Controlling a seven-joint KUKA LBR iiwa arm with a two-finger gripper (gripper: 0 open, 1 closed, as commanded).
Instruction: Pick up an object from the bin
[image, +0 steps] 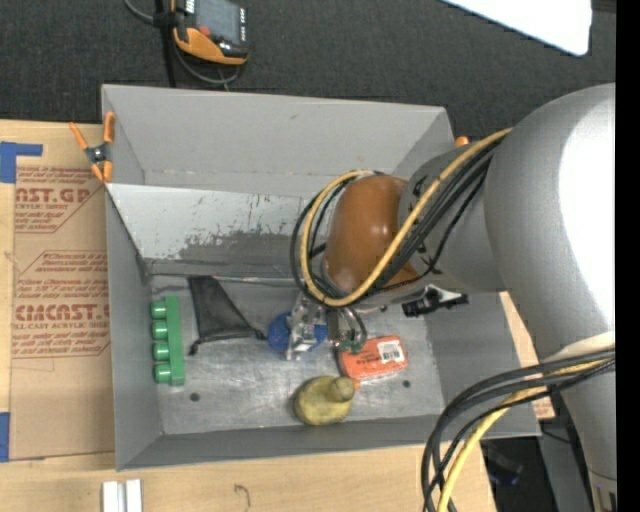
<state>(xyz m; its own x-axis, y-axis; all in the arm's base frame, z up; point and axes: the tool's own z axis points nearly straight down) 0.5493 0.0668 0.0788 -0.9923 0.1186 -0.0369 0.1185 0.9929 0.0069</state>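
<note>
My gripper (322, 332) reaches down under the orange wrist cover to the bin floor, a little right of the middle. A small blue thing (283, 331) lies right against its left side, partly hidden by it. An orange-red packet with a white barcode label (373, 358) lies just to the gripper's lower right, touching or nearly touching it. A yellow pear-shaped thing (322, 399) rests in front of the gripper near the bin's near wall.
A dark grey wedge-shaped piece (217, 310) lies left of the blue thing. A green block with round studs (167, 341) stands along the bin's left wall. The arm and its cables cover the bin's right side.
</note>
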